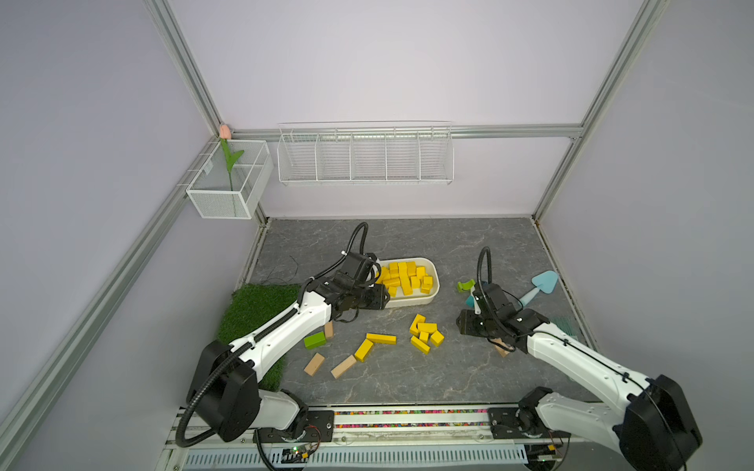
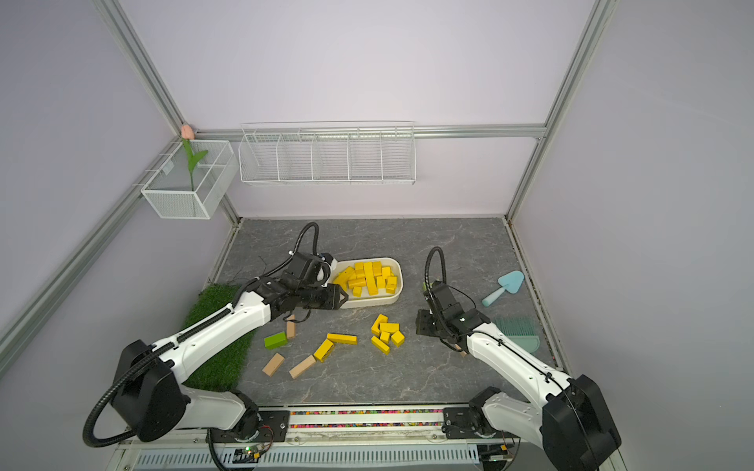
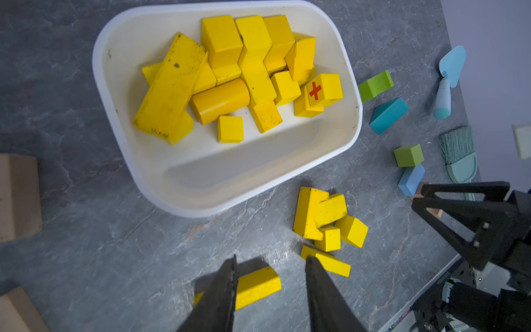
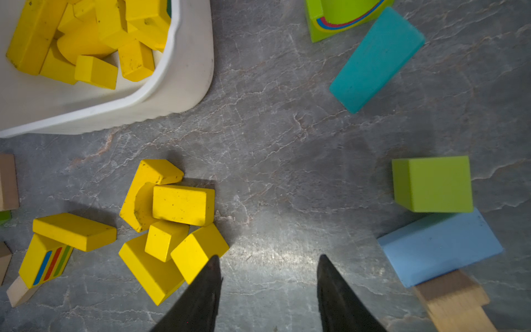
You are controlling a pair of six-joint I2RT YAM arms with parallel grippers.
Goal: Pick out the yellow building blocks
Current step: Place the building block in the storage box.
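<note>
Seven yellow building blocks (image 4: pixel 184 204) that I can count lie loose on the grey, marble-veined tabletop (image 4: pixel 287 143). Five form a tight cluster, an arch piece (image 4: pixel 143 178) among them. Beside it, two long bars (image 1: pixel 381 338) meet in an L, one with a blue, red and green striped end. The rest are heaped in the white tray (image 3: pixel 201 178), which is smooth-walled with rounded corners. Their painted faces are scuffed with dark specks; a cylinder (image 3: pixel 219 100) and a red-crossed cube (image 3: pixel 324 89) sit in the pile. My left hand (image 3: pixel 271 257) hangs by the tray's near rim, fingers spread, nothing between them. My right hand (image 4: pixel 268 255) is likewise spread over bare tabletop, with the cluster close beside it. Around them: plain tan wooden blocks (image 1: pixel 314 363), a green block (image 1: pixel 314 339), a teal block (image 4: pixel 376 60), a green cube (image 4: pixel 434 184) touching a light blue slab (image 4: pixel 439 247), a blue trowel (image 1: pixel 544 281), a teal brush (image 2: pixel 516 330), and artificial grass (image 1: pixel 253 310) under my left arm.
</note>
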